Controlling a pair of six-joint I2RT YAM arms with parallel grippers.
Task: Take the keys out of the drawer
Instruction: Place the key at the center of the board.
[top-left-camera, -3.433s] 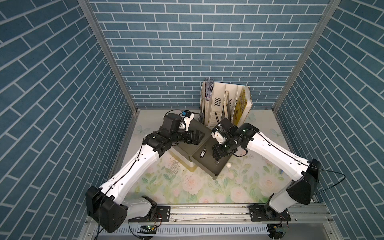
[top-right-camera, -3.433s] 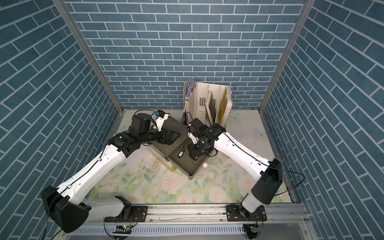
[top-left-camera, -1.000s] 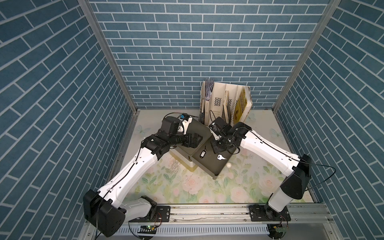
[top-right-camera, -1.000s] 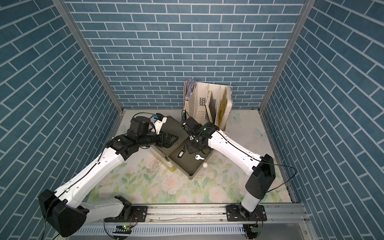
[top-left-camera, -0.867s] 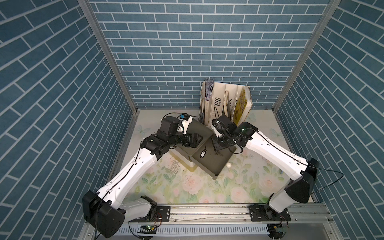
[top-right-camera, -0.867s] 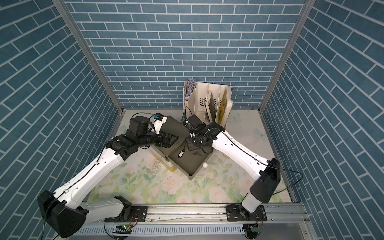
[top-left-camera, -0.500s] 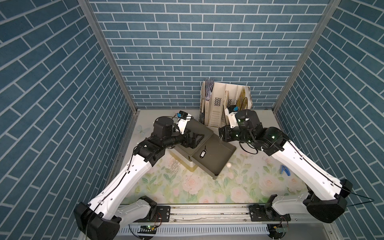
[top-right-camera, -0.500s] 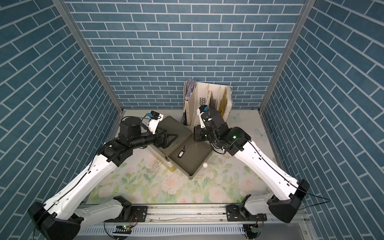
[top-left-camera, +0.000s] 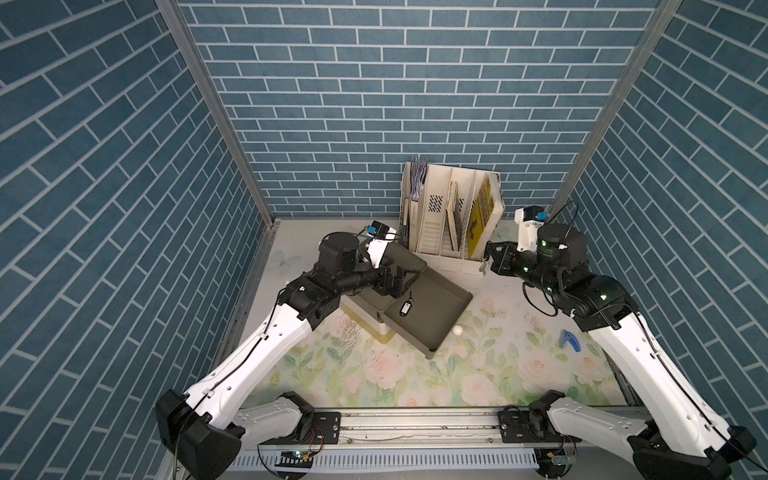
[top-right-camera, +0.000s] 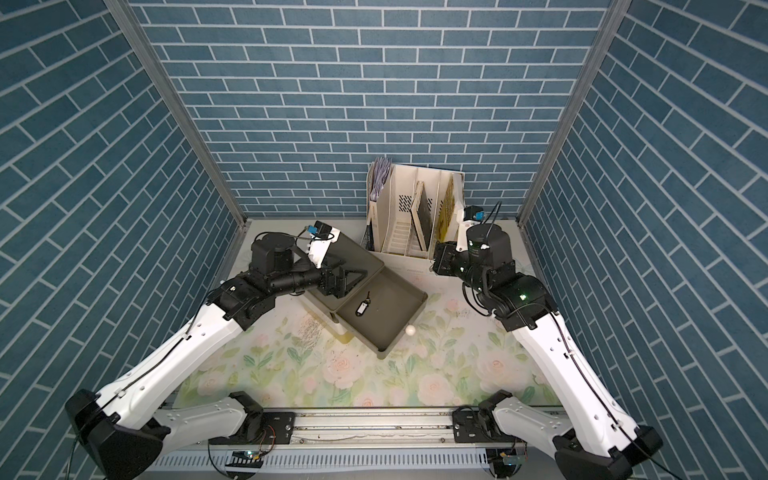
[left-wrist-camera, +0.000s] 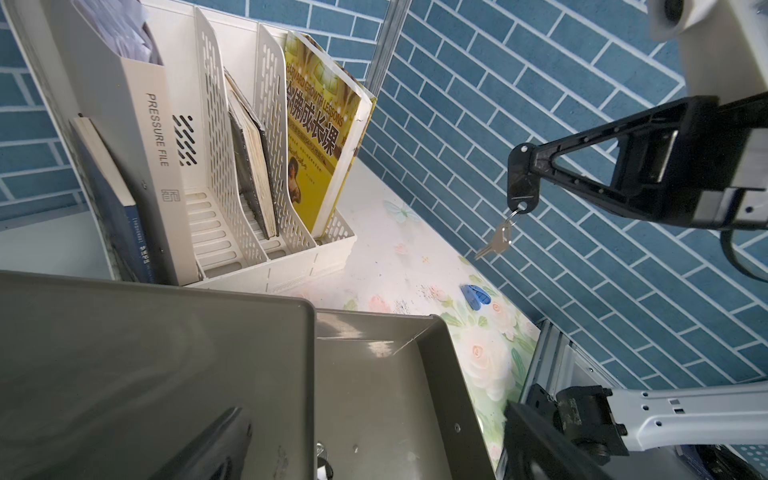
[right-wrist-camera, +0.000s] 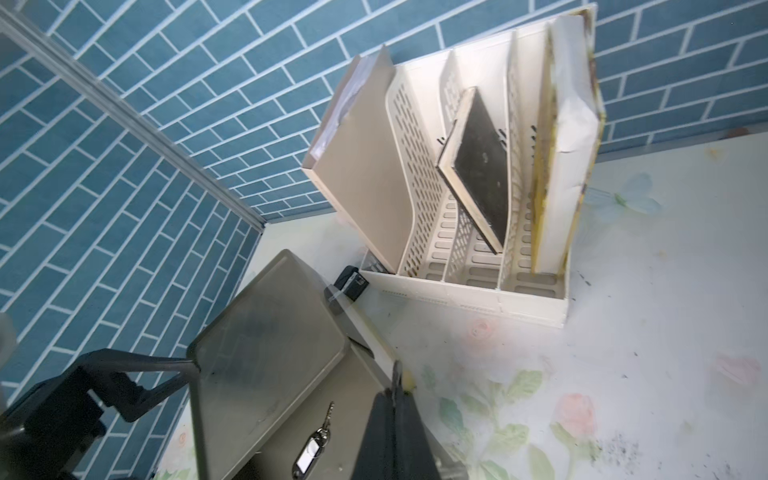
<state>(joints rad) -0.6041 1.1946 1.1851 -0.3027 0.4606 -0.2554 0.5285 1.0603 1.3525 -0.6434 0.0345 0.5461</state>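
The right end effector (left-wrist-camera: 519, 158) is clamped tight on the black-fob key bunch (left-wrist-camera: 522, 185). The fob is pinched at the fingertips, and the ring and metal keys dangle free below it. In a top view this end effector (top-left-camera: 488, 258) hangs in the air just in front of the white file rack (top-left-camera: 436, 232), beside the yellow book (top-left-camera: 484, 212), off to the side of the open grey drawer (top-left-camera: 440, 320) and above the floral surface (top-left-camera: 415, 374). A second set, the labelled-tag key bunch (top-left-camera: 405, 308), lies on the drawer floor near the cabinet end, its black tag showing a white label window; the right wrist view shows it there too (right-wrist-camera: 309, 453). A blue clip lies on the surface, well apart from the drawer and beside the right arm. The left end effector (top-left-camera: 405, 279) sits over the grey drawer cabinet (top-left-camera: 409, 258), at the edge where the drawer comes out. In its own wrist view its dark fingers (left-wrist-camera: 216, 444) look spread well apart with nothing between them. A small white ball (top-left-camera: 457, 330) sits against the drawer's front wall.
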